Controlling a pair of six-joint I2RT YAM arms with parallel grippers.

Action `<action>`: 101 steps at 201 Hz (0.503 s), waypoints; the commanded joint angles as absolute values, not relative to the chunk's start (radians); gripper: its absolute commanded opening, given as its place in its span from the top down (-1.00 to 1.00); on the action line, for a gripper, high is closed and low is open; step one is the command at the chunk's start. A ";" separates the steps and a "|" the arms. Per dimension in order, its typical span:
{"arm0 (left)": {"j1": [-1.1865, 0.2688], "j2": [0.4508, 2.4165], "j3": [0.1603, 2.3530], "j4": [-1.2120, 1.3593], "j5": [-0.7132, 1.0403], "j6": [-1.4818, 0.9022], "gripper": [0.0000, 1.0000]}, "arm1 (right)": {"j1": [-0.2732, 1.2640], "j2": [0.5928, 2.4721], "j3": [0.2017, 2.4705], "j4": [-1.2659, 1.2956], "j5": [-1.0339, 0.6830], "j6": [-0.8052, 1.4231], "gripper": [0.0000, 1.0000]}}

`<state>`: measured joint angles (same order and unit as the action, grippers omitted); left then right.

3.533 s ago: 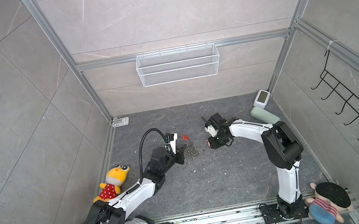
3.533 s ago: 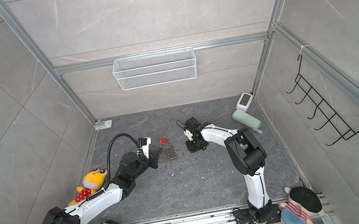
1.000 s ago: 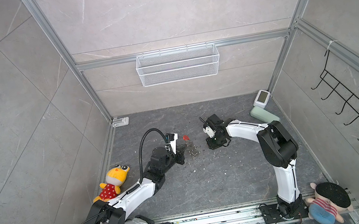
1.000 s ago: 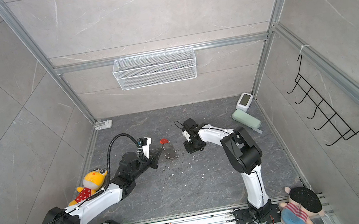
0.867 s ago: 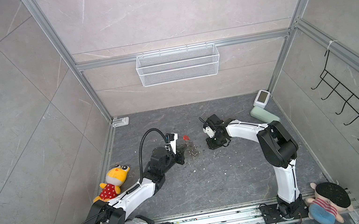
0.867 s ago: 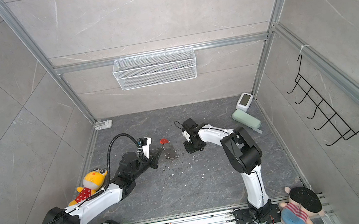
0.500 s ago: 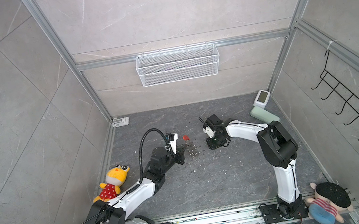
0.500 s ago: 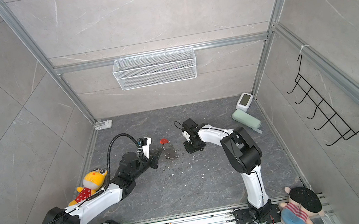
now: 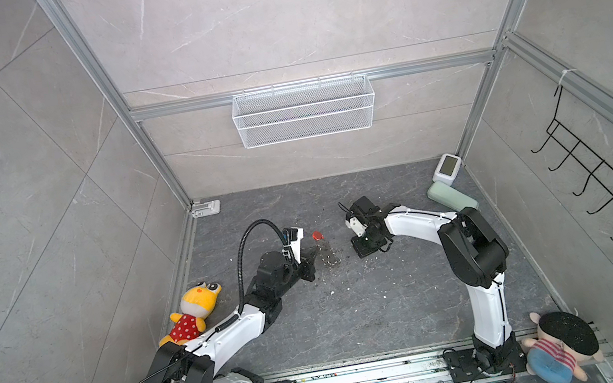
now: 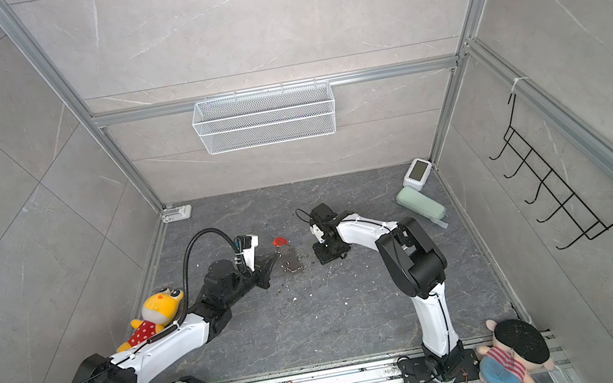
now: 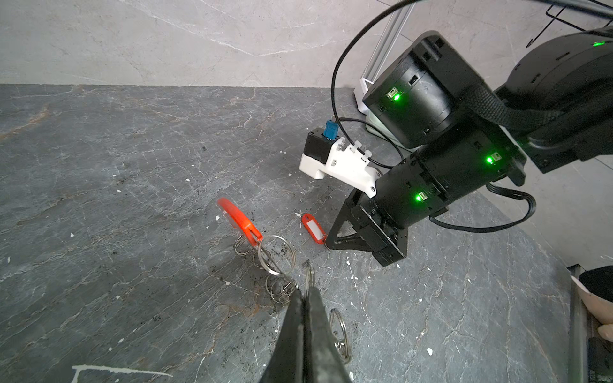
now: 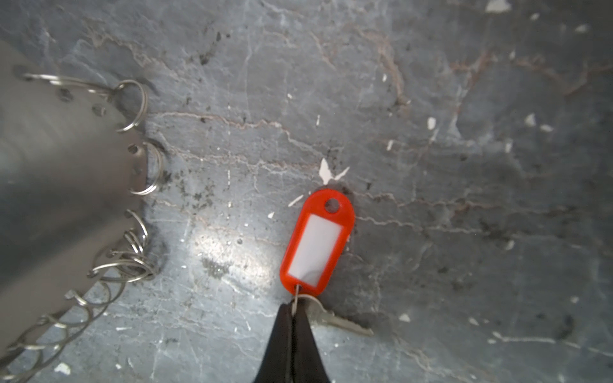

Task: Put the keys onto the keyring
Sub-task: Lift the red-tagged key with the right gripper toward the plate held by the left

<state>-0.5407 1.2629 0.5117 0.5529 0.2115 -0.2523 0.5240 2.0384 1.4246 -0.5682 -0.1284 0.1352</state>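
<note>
Bystanders around the dark stone floor [image 9: 359,318]

A white wire basket [image 9: 304,110] hangs on the back wall and a black hook rack [image 9: 606,178] on the right wall. A yellow plush toy [image 9: 194,310] (red spotted dress) lies at the left edge. A pale green case [image 9: 451,197] and a small white screened device [image 9: 448,168] sit in the far right corner, and a striped doll [image 9: 560,348] near right.

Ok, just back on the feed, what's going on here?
The left end effector is shut on the edge of the keyring, well above the tabletop. The right end effector is pinched shut on the small wire link of the keys, whose red tag lies flat on the tabletop beside the keyring, apart from it. These keys are not threaded on yet.
</note>
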 commanded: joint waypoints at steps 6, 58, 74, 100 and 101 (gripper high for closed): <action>-0.543 1.249 0.537 0.590 0.200 -0.192 1.00 | 0.543 1.966 1.417 -0.597 -0.107 0.112 1.00; -0.543 1.162 0.532 0.599 0.038 -0.017 1.00 | 0.559 1.549 1.137 -0.217 -0.219 -0.012 1.00; -0.541 1.106 0.620 0.421 0.048 -0.025 1.00 | 0.553 1.465 1.098 -0.170 -0.241 -0.001 1.00; -0.541 1.066 0.713 0.289 -0.002 -0.054 1.00 | 0.483 1.448 1.166 -0.254 -0.568 0.049 1.00; -0.541 1.066 0.716 0.285 0.001 -0.051 1.00 | 0.478 1.448 1.166 -0.251 -0.588 0.052 1.00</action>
<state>-0.5407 1.1294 0.5980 0.3698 0.0536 -0.0750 0.5404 1.4353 1.1446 -0.2733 -0.2699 0.0326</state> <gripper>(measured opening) 0.047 0.048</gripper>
